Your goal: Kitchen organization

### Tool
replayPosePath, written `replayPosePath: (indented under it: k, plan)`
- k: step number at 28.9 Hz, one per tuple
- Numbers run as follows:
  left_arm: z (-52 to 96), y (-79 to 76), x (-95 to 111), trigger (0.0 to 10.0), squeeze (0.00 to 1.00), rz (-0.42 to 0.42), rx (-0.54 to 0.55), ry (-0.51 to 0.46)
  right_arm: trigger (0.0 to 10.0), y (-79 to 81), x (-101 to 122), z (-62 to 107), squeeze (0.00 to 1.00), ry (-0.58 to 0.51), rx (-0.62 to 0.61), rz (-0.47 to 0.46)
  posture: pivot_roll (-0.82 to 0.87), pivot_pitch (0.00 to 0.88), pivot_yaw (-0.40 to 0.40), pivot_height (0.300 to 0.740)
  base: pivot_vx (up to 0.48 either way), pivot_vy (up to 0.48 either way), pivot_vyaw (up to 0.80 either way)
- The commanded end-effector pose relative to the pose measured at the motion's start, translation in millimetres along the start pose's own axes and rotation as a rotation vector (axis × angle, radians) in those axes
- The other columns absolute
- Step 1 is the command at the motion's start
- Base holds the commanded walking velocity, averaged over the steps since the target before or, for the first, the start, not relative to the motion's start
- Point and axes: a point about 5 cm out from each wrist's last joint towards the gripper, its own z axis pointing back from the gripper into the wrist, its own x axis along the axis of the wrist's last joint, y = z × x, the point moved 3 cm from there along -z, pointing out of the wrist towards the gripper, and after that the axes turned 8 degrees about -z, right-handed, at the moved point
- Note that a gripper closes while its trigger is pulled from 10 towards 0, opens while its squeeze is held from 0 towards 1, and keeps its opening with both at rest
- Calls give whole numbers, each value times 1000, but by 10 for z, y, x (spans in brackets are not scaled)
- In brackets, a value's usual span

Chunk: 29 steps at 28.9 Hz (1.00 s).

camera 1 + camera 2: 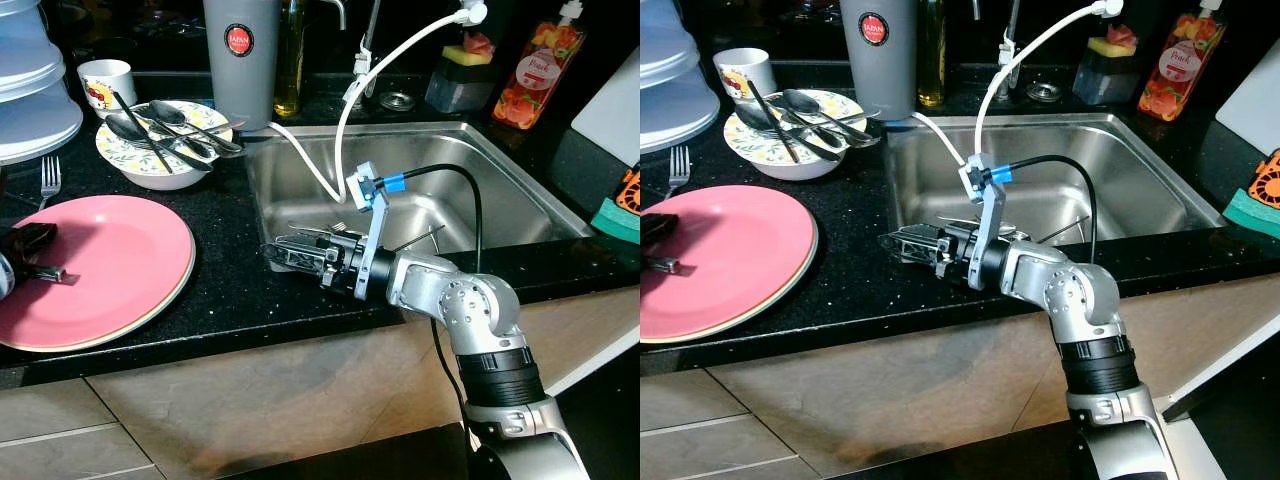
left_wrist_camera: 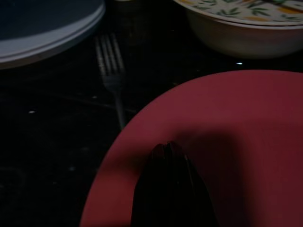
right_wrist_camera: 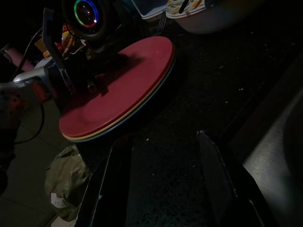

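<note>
right hand (image 1: 285, 253) open, level over counter edge (image 1: 240, 300), left hand (image 2: 170, 189) closed above pink plate (image 1: 110, 260)

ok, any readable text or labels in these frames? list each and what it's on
"JAPAN": top line of the round red sticker on the grey tumbler; the smaller print below it is too small to read.
Script wording on the peach-coloured bottle behind the sink: blurred, not readable.
Print on the white mug: a picture, no legible words.

The grey tumbler (image 1: 241, 60) carries a round red label reading "JAPAN"; other labels are too small to read.
</note>
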Motion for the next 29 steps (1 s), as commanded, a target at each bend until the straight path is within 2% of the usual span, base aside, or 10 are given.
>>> replayPosePath:
  k: [1,2,4,9,11,14,19,22,25,29]
  plan:
    - [48,123,52,10000,0,-11,40,-10,10000,28,-7,21,0,1,10,-1,28,163,-62,740,0,0,0]
    - [48,123,52,10000,0,-11,40,-10,10000,28,-7,21,0,1,10,-1,28,163,-62,740,0,0,0]
    - [62,137,174,10000,0,21,34,-80,10000,27,-9,18,0,2,10,-2,28,165,-63,740,0,0,0]
    - [63,182,185,10000,0,-1,70,-83,10000,24,-8,16,0,2,9,-3,29,165,-63,740,0,0,0]
    - [66,263,213,10000,0,3,126,-108,10000,23,-8,16,0,2,8,-3,27,166,-63,740,0,0,0]
    - [66,317,194,10000,0,-10,154,-93,10000,23,-8,19,0,2,8,-2,27,166,-63,740,0,0,0]
    - [66,382,-84,10000,0,-110,203,52,10000,21,-9,20,0,3,6,-2,27,168,-61,740,0,0,0]
    - [41,343,-214,10000,0,-124,183,101,10000,20,-9,20,0,3,6,-3,27,174,-62,740,0,0,0]
    - [15,304,-254,10000,0,-115,164,107,10000,20,-6,20,0,3,5,-3,27,174,-62,740,0,0,0]
    - [-80,165,-219,10000,0,-91,108,64,10000,18,11,25,0,1,4,0,23,176,-63,740,0,0,0]
